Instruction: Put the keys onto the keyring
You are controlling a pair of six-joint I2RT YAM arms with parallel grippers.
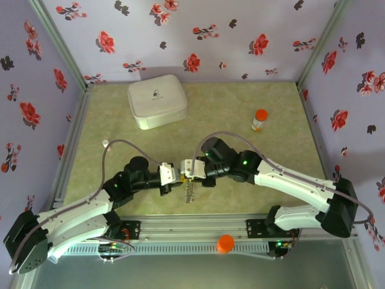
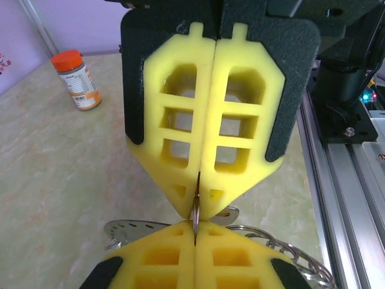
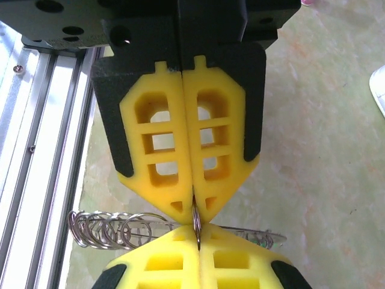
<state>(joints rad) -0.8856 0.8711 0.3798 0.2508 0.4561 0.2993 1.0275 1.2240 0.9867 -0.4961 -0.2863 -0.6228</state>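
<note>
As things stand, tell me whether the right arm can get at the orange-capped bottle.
Probably yes for reach: bare table lies between the right gripper and the bottle. But that gripper is shut on the keyring, so it must let go first.

Left arm (image 1: 78, 211) reaches in from left base, elbow bent, wrist turned toward centre. Right arm (image 1: 295, 183) stretches in from right base, wrist pointing left. Left claw (image 1: 170, 175) and right claw (image 1: 191, 170) meet tip to tip, facing each other. Both pairs of yellow pads pressed together, each pinching thin edge of keyring (image 3: 114, 229).
</note>
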